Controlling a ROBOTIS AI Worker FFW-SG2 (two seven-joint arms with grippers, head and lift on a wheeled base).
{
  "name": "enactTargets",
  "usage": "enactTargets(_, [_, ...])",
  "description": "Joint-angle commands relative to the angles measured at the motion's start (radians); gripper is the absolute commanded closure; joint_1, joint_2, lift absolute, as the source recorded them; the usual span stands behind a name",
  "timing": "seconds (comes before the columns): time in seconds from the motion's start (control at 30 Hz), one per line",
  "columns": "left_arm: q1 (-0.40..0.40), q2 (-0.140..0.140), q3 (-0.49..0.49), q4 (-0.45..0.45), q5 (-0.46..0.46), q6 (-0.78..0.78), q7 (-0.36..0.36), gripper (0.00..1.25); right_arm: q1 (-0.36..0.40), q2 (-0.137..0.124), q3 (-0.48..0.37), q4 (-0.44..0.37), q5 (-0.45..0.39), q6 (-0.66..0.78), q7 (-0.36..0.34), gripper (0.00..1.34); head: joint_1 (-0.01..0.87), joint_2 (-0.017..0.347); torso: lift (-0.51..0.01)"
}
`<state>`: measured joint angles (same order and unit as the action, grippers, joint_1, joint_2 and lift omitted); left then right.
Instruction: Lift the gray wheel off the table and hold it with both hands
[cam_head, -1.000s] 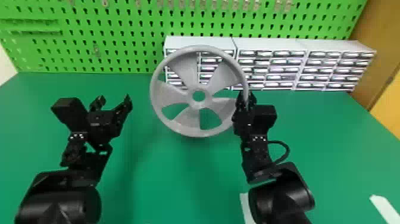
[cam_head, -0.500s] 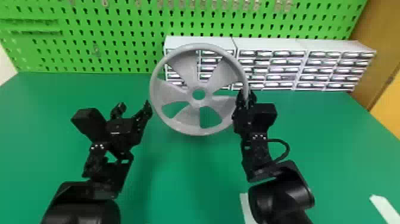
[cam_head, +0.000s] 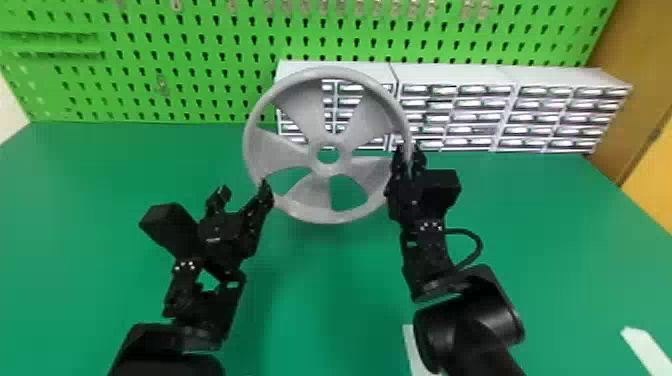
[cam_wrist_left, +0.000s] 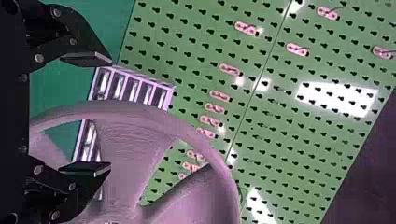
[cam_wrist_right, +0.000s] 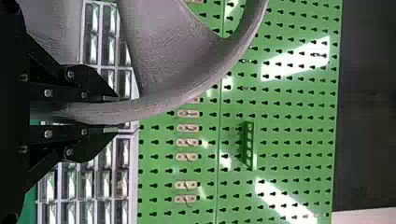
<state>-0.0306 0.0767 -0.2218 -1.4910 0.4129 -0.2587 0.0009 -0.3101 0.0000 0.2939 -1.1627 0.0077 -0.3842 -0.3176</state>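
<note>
The gray wheel (cam_head: 325, 212) is held upright above the table, facing the head camera. Its right rim is pinched by my right gripper (cam_head: 409, 155); in the right wrist view the wheel (cam_wrist_right: 163, 100) runs between the two fingers of the right gripper (cam_wrist_right: 112, 112). My left gripper (cam_head: 245, 192) stands open at the wheel's lower left, its inner finger close to the rim. In the left wrist view the rim of the wheel (cam_wrist_left: 140, 112) passes between the widely spread fingers of the left gripper (cam_wrist_left: 95, 114); whether they touch it I cannot tell.
Behind the wheel, white drawer cabinets (cam_head: 450, 75) line the back edge of the green table (cam_head: 325, 300), against a green pegboard (cam_head: 175, 30). White strips lie at the table's front right.
My left gripper has moved right, up to the wheel's lower left rim. The right gripper keeps its place with the wheel, which has shifted only very slightly.
</note>
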Motion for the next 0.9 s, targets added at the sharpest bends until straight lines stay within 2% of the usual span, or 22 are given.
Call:
enactTargets(0.0, [-0.014, 0.000, -0.016, 0.055, 0.017, -0.050, 0.004, 0.46, -0.003, 0.001, 0.004, 0.000, 0.000, -0.005, 0.000, 1.20, 0.711, 0.015, -0.098])
enactTargets(0.17, [-0.035, 0.000, -0.034, 0.115, 0.043, -0.116, 0.008, 0.47, -0.004, 0.001, 0.013, -0.002, 0.000, -0.010, 0.000, 1.20, 0.711, 0.015, -0.098])
enactTargets(0.37, [-0.071, 0.000, -0.077, 0.176, 0.060, -0.182, 0.064, 0.47, -0.004, 0.001, 0.019, -0.003, 0.005, -0.015, -0.003, 1.20, 0.711, 0.015, -0.098])
enactTargets(0.6, [-0.098, 0.000, -0.120, 0.213, 0.067, -0.226, 0.128, 0.48, -0.006, 0.001, 0.028, -0.003, 0.006, -0.018, -0.003, 1.20, 0.711, 0.015, -0.098])
enactTargets(0.87, [-0.123, -0.008, -0.160, 0.256, 0.078, -0.267, 0.160, 0.48, -0.009, 0.001, 0.033, -0.003, 0.008, -0.019, -0.005, 1.20, 0.711, 0.015, -0.098])
